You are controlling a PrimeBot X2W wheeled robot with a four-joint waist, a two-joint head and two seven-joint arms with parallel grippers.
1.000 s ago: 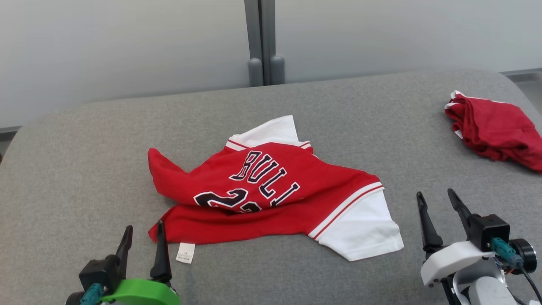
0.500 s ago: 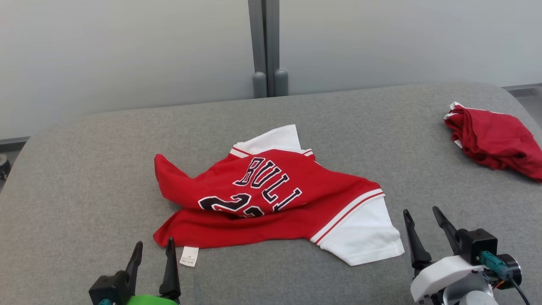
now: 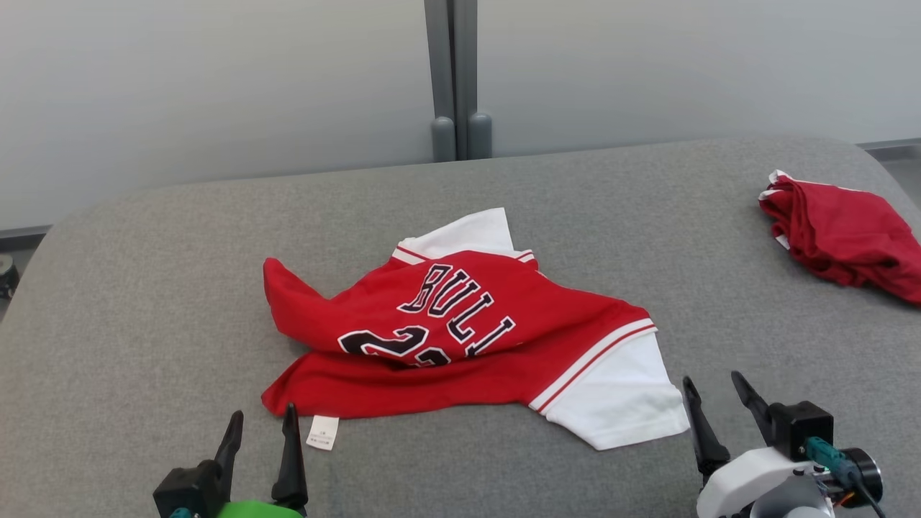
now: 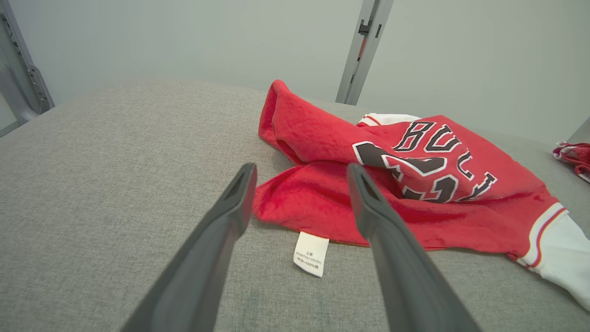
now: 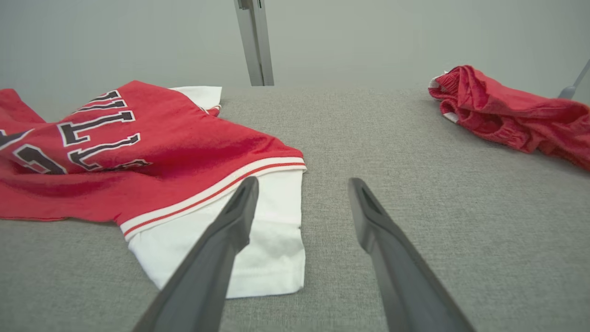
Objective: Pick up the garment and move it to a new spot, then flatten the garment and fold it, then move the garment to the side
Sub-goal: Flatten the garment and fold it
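Left gripper (image 3: pixel 260 416): its two dark fingers are spread wide and hold nothing. It sits just in front of the shirt's near left corner, beside the little white tag (image 3: pixel 321 432). My guess is it waits there because that corner is an easy bit to grab.

Right gripper (image 3: pixel 715 386): spread wide too, with nothing in it. It sits just beside the shirt's white sleeve (image 3: pixel 617 400), not touching. It looks ready to take that end.

Shirt (image 3: pixel 446 334): it lies in the middle of the grey table (image 3: pixel 144 288), in a crumpled heap. It has not been lifted.

How the shirt looks: red, with white sleeves and red and white stripes where they join. Dark letters and a number show on top, partly hidden by a fold. The left end is bunched up into a point. One sleeve peeks out behind.

Other cloth (image 3: pixel 842 234): a red bundle well apart from the shirt, far off to its right by the table edge.
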